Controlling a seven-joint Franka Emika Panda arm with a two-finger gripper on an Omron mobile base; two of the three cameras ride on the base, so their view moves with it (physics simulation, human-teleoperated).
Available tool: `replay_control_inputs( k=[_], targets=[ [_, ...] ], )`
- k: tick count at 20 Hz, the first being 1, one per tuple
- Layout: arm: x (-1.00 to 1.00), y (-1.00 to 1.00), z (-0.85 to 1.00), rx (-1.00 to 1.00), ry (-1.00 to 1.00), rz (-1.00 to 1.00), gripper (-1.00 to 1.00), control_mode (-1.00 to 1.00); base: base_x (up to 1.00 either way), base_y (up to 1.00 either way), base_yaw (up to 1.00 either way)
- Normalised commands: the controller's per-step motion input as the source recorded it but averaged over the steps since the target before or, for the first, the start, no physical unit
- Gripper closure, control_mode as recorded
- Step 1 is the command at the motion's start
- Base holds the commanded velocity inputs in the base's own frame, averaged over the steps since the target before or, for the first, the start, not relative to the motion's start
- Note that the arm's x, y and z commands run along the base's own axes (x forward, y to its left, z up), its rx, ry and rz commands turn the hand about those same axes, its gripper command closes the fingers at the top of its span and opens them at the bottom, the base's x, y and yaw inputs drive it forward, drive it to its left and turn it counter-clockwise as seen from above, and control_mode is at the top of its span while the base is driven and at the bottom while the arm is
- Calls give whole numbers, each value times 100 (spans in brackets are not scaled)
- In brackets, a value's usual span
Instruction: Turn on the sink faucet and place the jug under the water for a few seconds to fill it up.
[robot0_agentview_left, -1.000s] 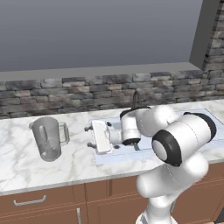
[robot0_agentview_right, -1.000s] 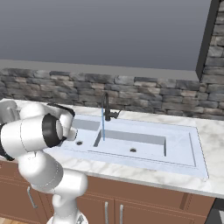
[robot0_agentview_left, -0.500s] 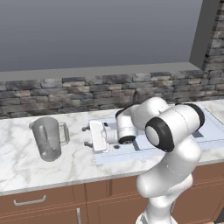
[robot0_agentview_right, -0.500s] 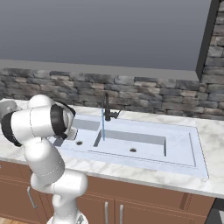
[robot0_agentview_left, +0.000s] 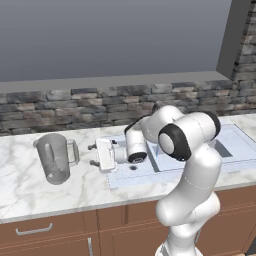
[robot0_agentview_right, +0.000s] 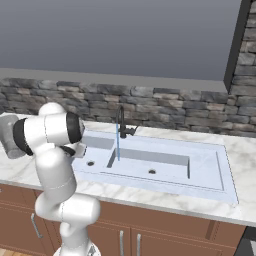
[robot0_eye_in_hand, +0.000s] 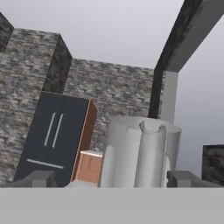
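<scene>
The jug (robot0_agentview_left: 54, 158) stands upright on the marble counter (robot0_agentview_left: 30, 190) at centre left of the left base view, handle toward the sink (robot0_agentview_right: 210, 170). The gripper (robot0_agentview_left: 92, 155) points at it from the right, its 2 fingers spread apart, empty, near the handle but apart from it. In the right base view, water (robot0_agentview_right: 118, 142) falls from the sink faucet (robot0_agentview_right: 122, 121) into the basin.

A white marble counter (robot0_agentview_left: 20, 180) runs over brown wood cabinets (robot0_agentview_left: 45, 235) with slim metal handles. Behind it a grey stone backsplash (robot0_agentview_left: 60, 105) carries a ledge, with a plain grey-blue wall (robot0_agentview_right: 115, 35) above (evenly lit). A dark two-door cabinet (robot0_eye_in_hand: 52, 135) stands against stonework.
</scene>
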Motion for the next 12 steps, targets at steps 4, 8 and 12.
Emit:
replay_control_inputs(
  k=[4, 8, 12],
  targets=[
    [12, 31, 0, -4, 4, 0, -100, -100, 0, 0, 0],
    [7, 32, 0, -7, 3, 0, -100, -100, 0, 0, 0],
    [1, 25, 0, -7, 2, 0, -100, -100, 0, 0, 0]
  ],
)
